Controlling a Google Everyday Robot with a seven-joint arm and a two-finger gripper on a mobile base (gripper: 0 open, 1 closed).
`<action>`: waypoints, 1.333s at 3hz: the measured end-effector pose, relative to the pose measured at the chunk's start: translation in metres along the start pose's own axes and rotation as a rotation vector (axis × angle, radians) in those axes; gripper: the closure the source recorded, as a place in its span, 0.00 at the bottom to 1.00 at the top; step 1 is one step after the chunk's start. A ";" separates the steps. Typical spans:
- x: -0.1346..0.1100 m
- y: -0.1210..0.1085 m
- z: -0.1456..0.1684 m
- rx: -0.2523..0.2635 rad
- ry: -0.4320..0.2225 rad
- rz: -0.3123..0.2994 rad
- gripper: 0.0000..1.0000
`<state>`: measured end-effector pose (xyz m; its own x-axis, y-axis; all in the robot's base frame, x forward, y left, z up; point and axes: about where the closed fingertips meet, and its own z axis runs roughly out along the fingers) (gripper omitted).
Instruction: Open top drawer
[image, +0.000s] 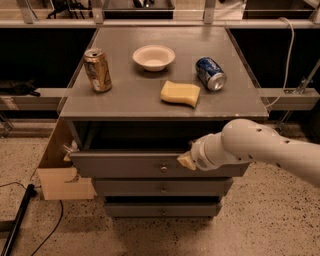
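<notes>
The top drawer is a wide grey front with a small round metal knob at its centre. It stands pulled out a little from the grey cabinet, with a dark gap above it. My gripper comes in from the right on a white arm and sits at the drawer's front, just right of and above the knob. Only a pale fingertip shows.
Two narrower grey drawer fronts sit below. On the cabinet top stand a gold can, a white bowl, a yellow sponge and a blue can lying on its side. A cardboard box is at the left.
</notes>
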<state>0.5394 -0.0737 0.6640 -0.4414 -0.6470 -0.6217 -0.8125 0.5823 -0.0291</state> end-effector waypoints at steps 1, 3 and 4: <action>-0.003 0.005 -0.009 -0.004 -0.003 -0.006 1.00; -0.003 0.005 -0.009 -0.004 -0.003 -0.006 0.86; -0.003 0.005 -0.009 -0.004 -0.003 -0.006 0.63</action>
<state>0.5331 -0.0728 0.6727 -0.4355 -0.6492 -0.6236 -0.8167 0.5762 -0.0296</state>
